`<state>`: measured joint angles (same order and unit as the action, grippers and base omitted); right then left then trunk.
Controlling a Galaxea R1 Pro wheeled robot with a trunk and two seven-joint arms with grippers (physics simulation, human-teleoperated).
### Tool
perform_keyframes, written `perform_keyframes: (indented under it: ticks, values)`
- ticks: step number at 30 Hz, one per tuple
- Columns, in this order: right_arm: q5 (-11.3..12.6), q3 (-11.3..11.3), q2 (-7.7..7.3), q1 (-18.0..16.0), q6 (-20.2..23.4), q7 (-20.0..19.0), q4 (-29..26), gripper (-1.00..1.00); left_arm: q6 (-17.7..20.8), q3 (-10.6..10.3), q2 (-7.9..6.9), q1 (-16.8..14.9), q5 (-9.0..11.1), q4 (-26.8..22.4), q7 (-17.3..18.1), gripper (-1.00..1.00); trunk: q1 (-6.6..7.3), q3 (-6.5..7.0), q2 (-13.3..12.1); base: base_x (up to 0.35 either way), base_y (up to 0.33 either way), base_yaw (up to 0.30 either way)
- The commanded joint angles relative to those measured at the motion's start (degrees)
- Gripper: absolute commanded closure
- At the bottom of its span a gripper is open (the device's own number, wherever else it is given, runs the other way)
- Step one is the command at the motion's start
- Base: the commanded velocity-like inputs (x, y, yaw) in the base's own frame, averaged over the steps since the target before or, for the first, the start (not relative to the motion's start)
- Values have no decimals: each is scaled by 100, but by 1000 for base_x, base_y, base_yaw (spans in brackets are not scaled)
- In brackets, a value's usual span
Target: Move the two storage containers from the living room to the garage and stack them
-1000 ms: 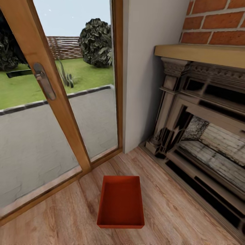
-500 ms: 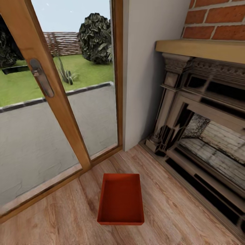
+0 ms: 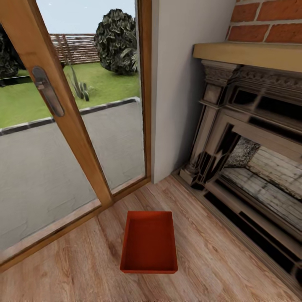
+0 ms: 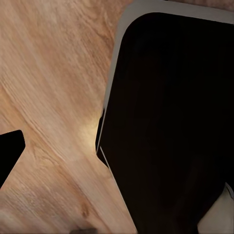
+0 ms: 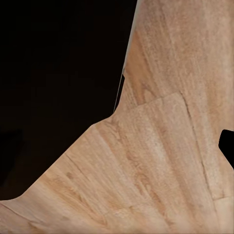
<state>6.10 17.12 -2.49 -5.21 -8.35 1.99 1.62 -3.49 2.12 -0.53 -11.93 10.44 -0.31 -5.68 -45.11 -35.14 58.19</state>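
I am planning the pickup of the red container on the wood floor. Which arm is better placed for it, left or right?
Neither clearly. The storage container lies centred ahead on the wood floor, between the glass door and the fireplace, so both arms together seem better.

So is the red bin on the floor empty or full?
Empty: the bin sits upright on the wood floor, its bare red bottom visible.

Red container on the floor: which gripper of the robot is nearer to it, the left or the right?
Cannot tell. The container sits on the wood floor, centred ahead of the robot; each wrist view looks at that floor beside a dark shape, giving no distance to it.
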Motion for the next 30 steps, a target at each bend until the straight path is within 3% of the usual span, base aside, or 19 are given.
perform_keyframes:
  ticks: [1, 30]
  values:
    - [59, 48, -1, -6, -35, 3, 16, -100, -20, 17, 1, -3, 28, 5, -3, -100, 0, -14, 3, 0, 0, 0]
    - [61, 46, 3, -6, -35, 3, 18, -100, -20, 18, 1, -3, 28, 5, -3, -100, 0, -279, 3, 0, 0, 0]
